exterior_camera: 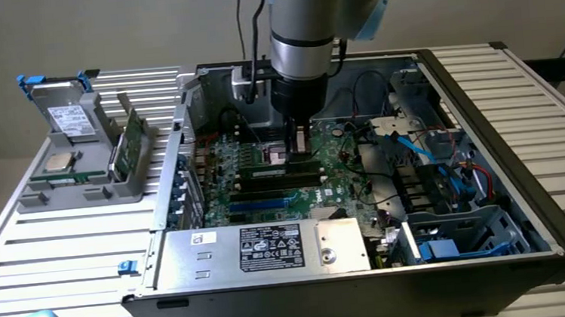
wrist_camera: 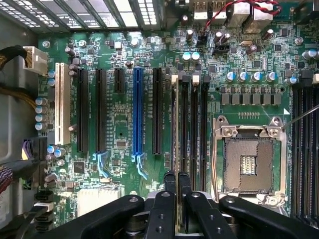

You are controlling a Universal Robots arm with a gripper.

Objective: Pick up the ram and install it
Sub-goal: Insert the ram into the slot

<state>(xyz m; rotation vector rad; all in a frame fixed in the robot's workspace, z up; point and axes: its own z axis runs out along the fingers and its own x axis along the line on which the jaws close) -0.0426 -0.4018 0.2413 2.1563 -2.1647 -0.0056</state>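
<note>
Nearest in the exterior view, a boxy bare-metal power supply (exterior_camera: 185,261) carries a black-and-white label (exterior_camera: 269,248) whose print is too small to read. It sits in an open black steel computer case (exterior_camera: 526,173) lying on a white slatted metal table (exterior_camera: 519,94). Behind it lies a green motherboard (wrist_camera: 122,119), matt and densely studded, with long black slots, one blue slot (wrist_camera: 138,109), one white slot (wrist_camera: 60,102) and an open square metal processor socket (wrist_camera: 247,164). The ram (exterior_camera: 260,155), a long, thin green circuit-board stick with dark chips, stands on edge along the black memory slots. The black gripper (wrist_camera: 177,180) has its fingers (wrist_camera: 171,181) drawn nearly together on the ram's upper edge, nearer its right end in the exterior view. The grey cylindrical arm (exterior_camera: 302,28) drops straight down into the case. At the exterior view's left, a grey plastic holder (exterior_camera: 73,194) keeps a second green board (exterior_camera: 132,146) upright, with a grey white-labelled drive (exterior_camera: 65,119) farther back.
</note>
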